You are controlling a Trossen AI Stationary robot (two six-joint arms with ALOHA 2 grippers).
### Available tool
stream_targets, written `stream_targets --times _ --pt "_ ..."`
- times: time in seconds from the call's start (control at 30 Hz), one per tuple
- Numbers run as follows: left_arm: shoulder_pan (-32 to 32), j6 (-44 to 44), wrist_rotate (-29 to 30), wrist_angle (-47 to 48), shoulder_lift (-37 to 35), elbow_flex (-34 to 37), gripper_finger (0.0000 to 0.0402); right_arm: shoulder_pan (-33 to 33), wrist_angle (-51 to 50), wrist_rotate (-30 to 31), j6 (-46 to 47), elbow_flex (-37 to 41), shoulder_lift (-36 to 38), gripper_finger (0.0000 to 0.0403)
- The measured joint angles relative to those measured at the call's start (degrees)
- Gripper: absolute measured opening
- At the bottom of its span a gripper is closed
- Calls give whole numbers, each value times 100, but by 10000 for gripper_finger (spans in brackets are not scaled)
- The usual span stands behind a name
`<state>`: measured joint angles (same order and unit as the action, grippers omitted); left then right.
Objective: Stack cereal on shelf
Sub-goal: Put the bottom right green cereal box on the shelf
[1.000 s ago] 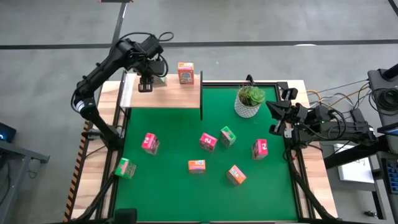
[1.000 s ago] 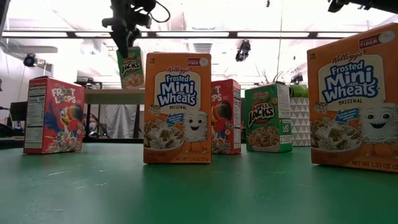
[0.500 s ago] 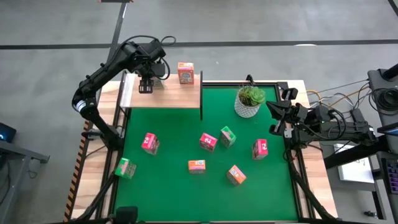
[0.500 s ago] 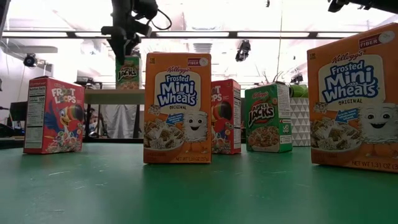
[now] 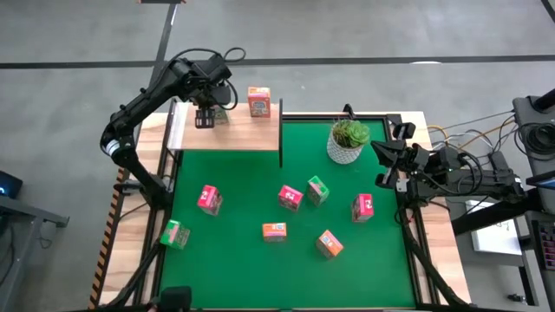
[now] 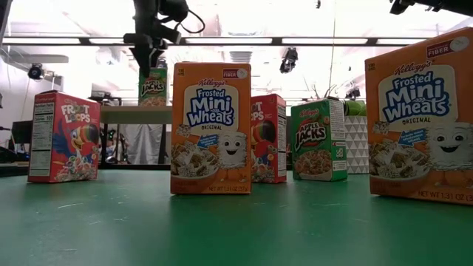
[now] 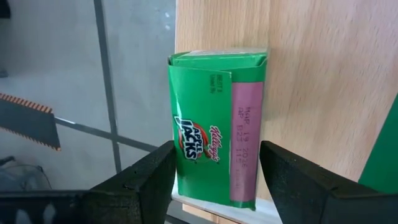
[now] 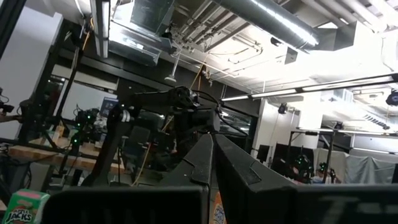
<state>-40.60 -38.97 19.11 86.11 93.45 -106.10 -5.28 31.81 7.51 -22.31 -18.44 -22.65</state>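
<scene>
A green cereal box (image 7: 214,146) stands upright on its bottom end near the far left of the shelf's light-wood top (image 5: 227,132); the low view shows the box (image 6: 153,85) there too. My left gripper (image 7: 214,180) is open above it, pointing steeply down, one finger on either side of the box's top end. An orange cereal box (image 5: 258,101) stands farther right on the shelf. My right gripper (image 5: 383,165) waits shut at the table's right edge, tipped upward, its fingers (image 8: 211,165) together.
On the green mat lie pink boxes (image 5: 208,198) (image 5: 290,197) (image 5: 362,206), orange boxes (image 5: 274,230) (image 5: 329,243) and a green box (image 5: 318,190); another green box (image 5: 174,234) sits at the left edge. A plant pot (image 5: 348,141) stands at the far right.
The green box hung tilted under my left gripper, a little above the shelf. It has come down with the gripper and turned upright, and now stands on the shelf top.
</scene>
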Motion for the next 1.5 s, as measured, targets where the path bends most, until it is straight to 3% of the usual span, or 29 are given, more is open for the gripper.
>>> stream_targets --times 0.53,0.73,0.93,1.13,1.33,1.5 --pt "31 99 5 16 -287 -11 213 -1 9 2 -17 0 0 9" --pt "46 886 -20 124 -301 -436 213 0 9 2 -17 0 0 9" --pt "129 1624 -1246 140 -437 -452 197 0 2 2 -19 0 0 9" --pt "523 1880 -789 -490 -850 599 129 -2 -26 4 -19 0 2 9" --pt "645 1898 -124 -2103 -1453 2456 49 -1 -69 5 -19 0 2 9" --pt "645 1901 273 -3205 -1676 3454 9 0 -85 6 -19 0 2 9"
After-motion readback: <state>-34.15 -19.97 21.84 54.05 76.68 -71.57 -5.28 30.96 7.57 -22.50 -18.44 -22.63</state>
